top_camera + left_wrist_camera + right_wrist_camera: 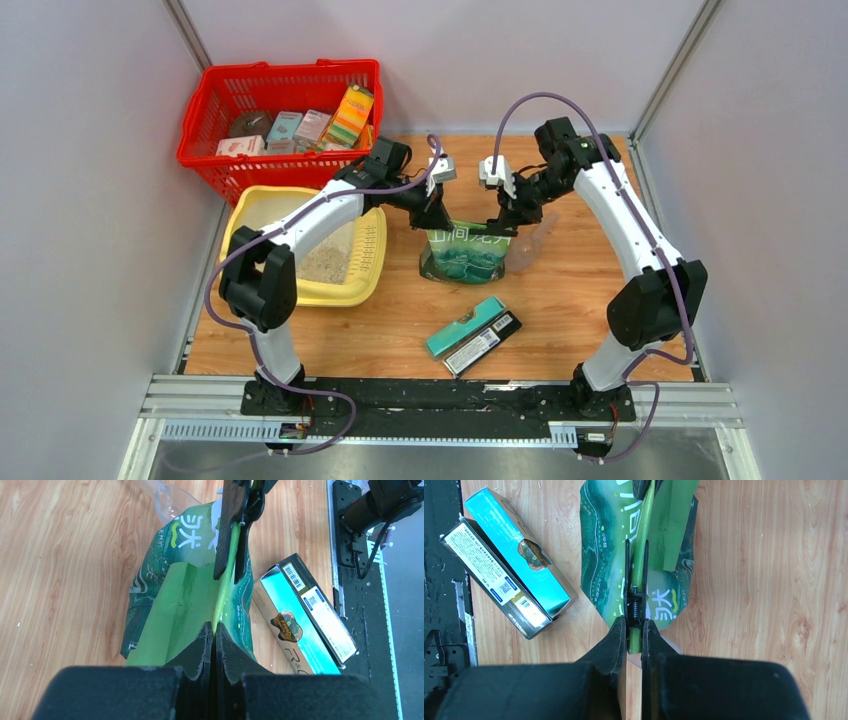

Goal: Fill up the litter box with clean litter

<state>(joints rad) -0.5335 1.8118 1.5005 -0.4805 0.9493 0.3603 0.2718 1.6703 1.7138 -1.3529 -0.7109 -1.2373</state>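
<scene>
The pale-yellow litter box [370, 262] lies at the left of the table, with a patch of beige litter [325, 265] inside, partly hidden by my left arm. A green printed bag [465, 252] stands in the middle. My left gripper [432, 212] is shut on the bag's folded top edge, as the left wrist view [215, 626] shows. My right gripper [505, 215] is at the other end of that edge. In the right wrist view it [635, 622] is shut on a black spring clip [627, 570] that sits on the fold.
A red mesh basket [205, 130] with packets stands at the back left, behind the litter box. A translucent scoop [535, 240] lies just right of the bag. A teal box [465, 325] and a black box [485, 343] lie in front of the bag.
</scene>
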